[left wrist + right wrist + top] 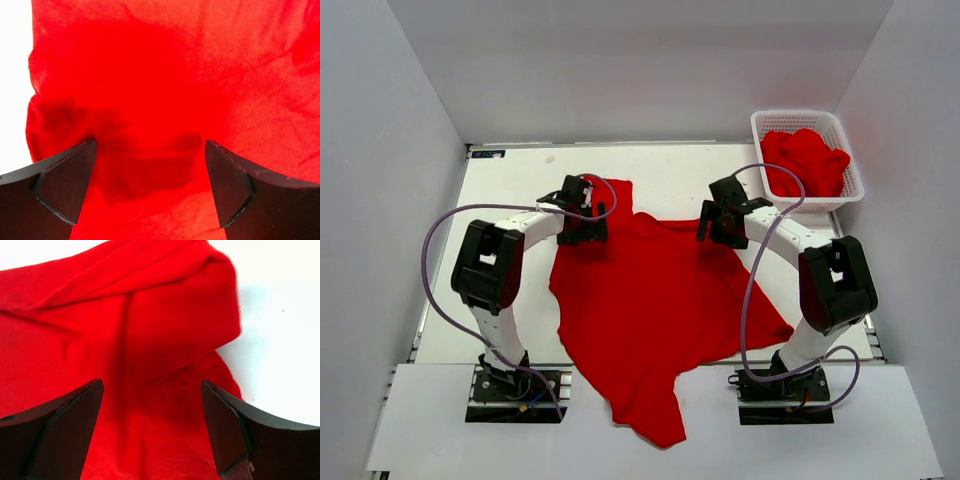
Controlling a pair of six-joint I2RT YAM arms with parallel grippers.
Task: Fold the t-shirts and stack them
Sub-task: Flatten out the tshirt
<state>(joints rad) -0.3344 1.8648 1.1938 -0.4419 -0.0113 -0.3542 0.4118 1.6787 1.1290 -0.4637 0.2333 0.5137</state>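
Note:
One red t-shirt lies spread and rumpled across the table between the arms, one end hanging over the near edge. More red t-shirts are heaped in the white basket. My left gripper hovers over the shirt's far left corner, jaws open, red cloth below and between its fingers. My right gripper is over the far right corner, jaws wide apart above a folded ridge of cloth. Neither grips anything.
The white lattice basket stands at the back right of the white table. Grey walls enclose the table on three sides. A purple cable loops from each arm.

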